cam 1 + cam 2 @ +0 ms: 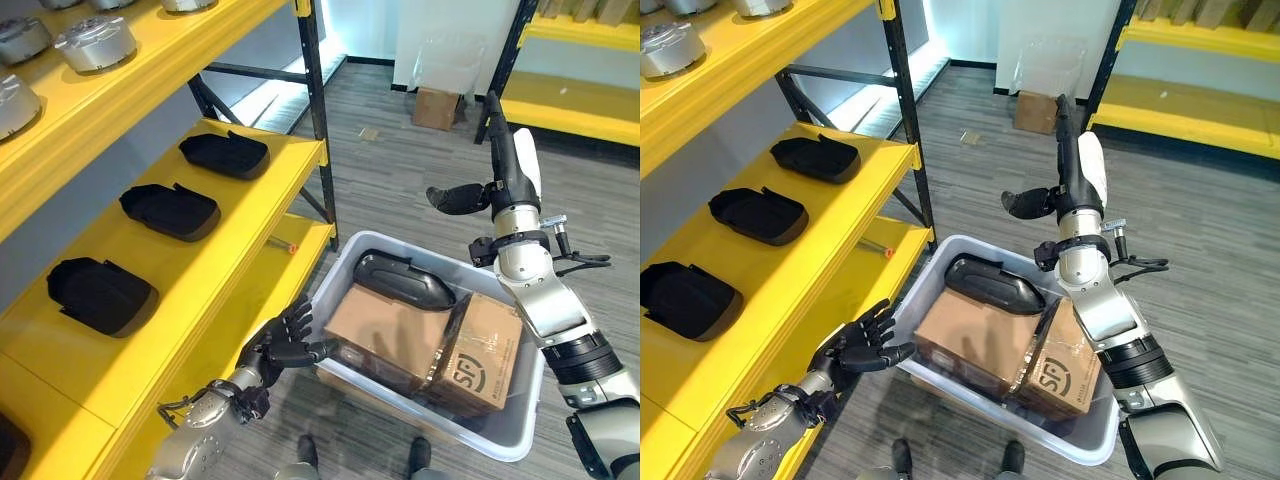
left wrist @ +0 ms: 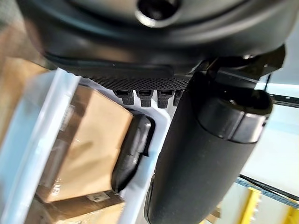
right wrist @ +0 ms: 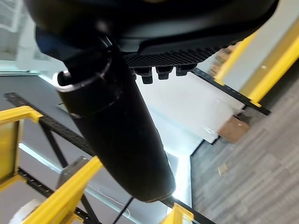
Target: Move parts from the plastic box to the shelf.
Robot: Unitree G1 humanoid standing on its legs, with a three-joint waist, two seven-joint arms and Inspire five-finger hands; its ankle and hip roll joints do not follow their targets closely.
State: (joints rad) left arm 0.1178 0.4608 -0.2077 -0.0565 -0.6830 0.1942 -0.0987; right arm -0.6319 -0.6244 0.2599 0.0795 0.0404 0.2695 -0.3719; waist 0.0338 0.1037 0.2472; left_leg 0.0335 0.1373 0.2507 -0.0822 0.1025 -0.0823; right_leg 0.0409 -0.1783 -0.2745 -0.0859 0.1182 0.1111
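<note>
both hands empty, fingers released: left hand (image 1: 285,343) beside plastic box (image 1: 520,430), right hand (image 1: 500,165) raised above it.

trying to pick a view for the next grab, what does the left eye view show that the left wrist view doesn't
Left eye view alone: four black parts lying apart on the yellow shelf, silver parts on the level above, the right robot hand raised open over the floor, and the left robot hand open at the box's near rim. Left wrist view alone: a close look past the thumb. Both: the plastic box, its cardboard cartons and one black part inside.
</note>
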